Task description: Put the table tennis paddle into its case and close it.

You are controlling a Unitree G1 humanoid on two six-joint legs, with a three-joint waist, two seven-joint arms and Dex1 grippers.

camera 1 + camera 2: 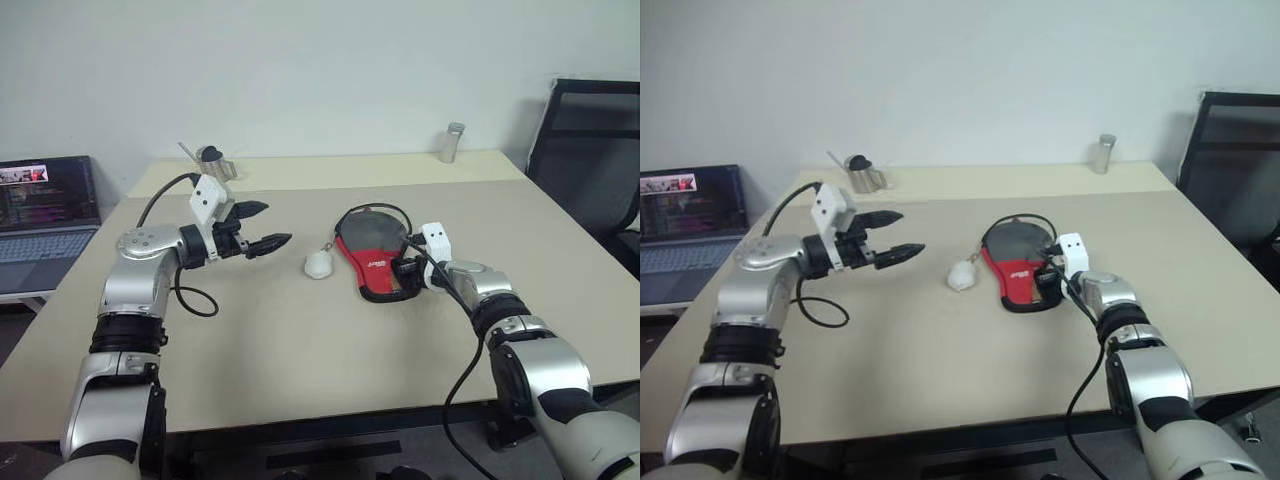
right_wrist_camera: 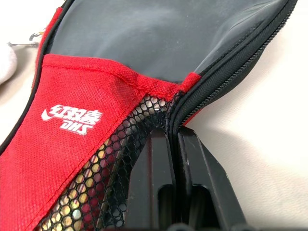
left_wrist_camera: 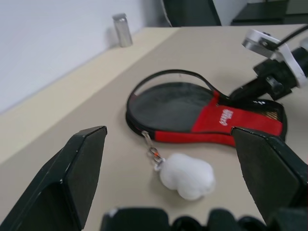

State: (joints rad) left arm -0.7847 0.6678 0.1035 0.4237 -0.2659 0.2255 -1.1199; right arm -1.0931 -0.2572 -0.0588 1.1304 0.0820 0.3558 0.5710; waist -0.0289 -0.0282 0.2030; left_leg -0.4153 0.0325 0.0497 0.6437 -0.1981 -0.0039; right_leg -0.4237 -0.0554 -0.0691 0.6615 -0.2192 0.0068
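The case (image 1: 372, 248) lies flat on the tan table (image 1: 300, 340), black at its round end and red toward the handle end, with a white logo (image 2: 72, 118) and a mesh pocket (image 2: 110, 168). My right gripper (image 1: 405, 268) is at the case's near right edge, shut, and its fingertips pinch the zipper edge (image 2: 226, 67) between them. The table tennis paddle is hidden; something pale shows through the mesh. My left gripper (image 1: 275, 225) hovers open above the table, left of the case and pointing at it. A white fluffy charm (image 1: 318, 265) hangs from the case's left side on a small chain.
An open laptop (image 1: 45, 215) stands off the table's left edge. At the back are a metal cup (image 1: 215, 160) and a small metal cylinder (image 1: 452, 143). A black chair (image 1: 590, 150) stands at the far right. Black cables loop beside both arms.
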